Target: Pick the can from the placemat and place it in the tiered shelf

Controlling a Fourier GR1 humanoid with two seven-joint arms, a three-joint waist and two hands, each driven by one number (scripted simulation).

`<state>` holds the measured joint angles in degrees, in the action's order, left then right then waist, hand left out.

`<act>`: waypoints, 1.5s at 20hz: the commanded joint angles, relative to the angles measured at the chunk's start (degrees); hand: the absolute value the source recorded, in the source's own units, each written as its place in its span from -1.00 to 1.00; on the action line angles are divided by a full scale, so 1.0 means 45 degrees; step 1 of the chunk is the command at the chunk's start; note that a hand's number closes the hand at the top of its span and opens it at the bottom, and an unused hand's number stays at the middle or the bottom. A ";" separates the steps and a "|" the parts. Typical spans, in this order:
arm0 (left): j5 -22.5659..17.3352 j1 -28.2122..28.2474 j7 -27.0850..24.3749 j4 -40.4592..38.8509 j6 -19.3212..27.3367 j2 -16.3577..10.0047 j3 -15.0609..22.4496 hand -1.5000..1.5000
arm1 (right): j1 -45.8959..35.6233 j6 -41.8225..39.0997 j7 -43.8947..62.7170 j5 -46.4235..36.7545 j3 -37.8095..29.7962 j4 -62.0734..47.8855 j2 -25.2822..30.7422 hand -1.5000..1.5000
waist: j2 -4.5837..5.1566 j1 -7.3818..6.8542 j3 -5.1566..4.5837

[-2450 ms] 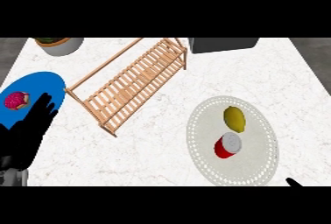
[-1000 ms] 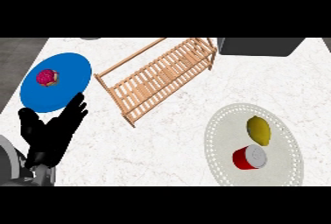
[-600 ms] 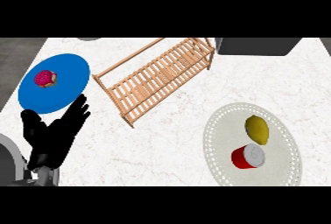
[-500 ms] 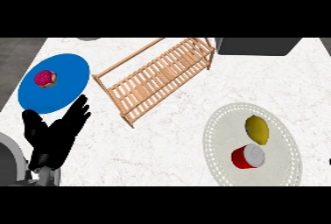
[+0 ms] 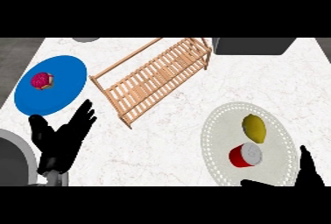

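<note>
- Fingers of my left hand (image 5: 61,142) were straight and fanned out, thumb held off to the side. The hand was wide open with nothing in it.
- That hand lay over the white marbled counter (image 5: 174,148) at the view's lower left. Its fingertips pointed up towards the blue plate (image 5: 65,74) and ended just short of the rim.
- On the blue plate sat a pink-red lump (image 5: 43,81), well clear of my fingers.
- My right hand (image 5: 309,170) only just showed at the lower right edge. One finger rose straight beside the placemat (image 5: 220,131), and the thumb lay across the mat's lower rim.
- What showed of that hand was spread open, and it held nothing. I could not tell whether the thumb touched the mat or hung above it.
- The can (image 5: 245,155), red with a grey top, was on the placemat in its lower half. It was ahead of the gap between my right thumb and finger, but apart from both.
- A lemon (image 5: 255,128) lay on the same mat, just above the can and almost touching it.
- The tiered shelf (image 5: 155,76), made of wooden slats, lay slantwise across the counter's upper middle, between the blue plate and the placemat. It was well apart from the can, and only my left hand was near it.
</note>
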<state>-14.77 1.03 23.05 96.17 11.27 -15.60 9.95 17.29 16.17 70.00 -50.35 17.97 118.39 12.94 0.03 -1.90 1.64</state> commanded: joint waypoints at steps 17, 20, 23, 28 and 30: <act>0.0280 -0.0526 -0.1386 -0.3481 -0.0948 -0.0068 -0.1358 0.00 | -0.3332 -0.0711 0.2231 -0.3101 -0.0547 -0.4066 -0.2868 -1.00 | 0.0000 0.0383 -0.0366; 0.0158 -0.1492 -0.2029 -0.5280 -0.1412 -0.0087 -0.1873 0.00 | -0.3894 -0.0169 0.1712 -0.2867 -0.0938 -0.5124 -0.2871 -1.00 | 0.0039 0.0449 -0.0372; 0.0352 -0.1124 -0.1789 -0.4564 -0.1354 0.0133 -0.1536 0.00 | -0.3597 -0.1686 0.0815 -0.1710 -0.1021 -0.4907 -0.2873 1.00 | 0.0008 0.0449 -0.0368; 0.0299 -0.0460 -0.1871 -0.4089 -0.1669 -0.0187 -0.1842 0.00 | -0.4545 -0.1716 0.0075 -0.0987 -0.0547 -0.6264 -0.2870 1.00 | 0.0001 0.0346 -0.0364; 0.0333 -0.1257 -0.1442 -0.4395 -0.1358 0.0230 -0.1812 0.00 | -0.3411 -0.1214 -0.0428 -0.1234 0.0003 -0.5617 -0.2868 1.00 | -0.0006 0.0447 -0.0365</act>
<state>-13.77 -2.64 15.02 77.81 4.54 -15.82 1.93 0.43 9.72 64.47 -57.31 15.78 94.75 0.72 -0.81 -0.04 -0.57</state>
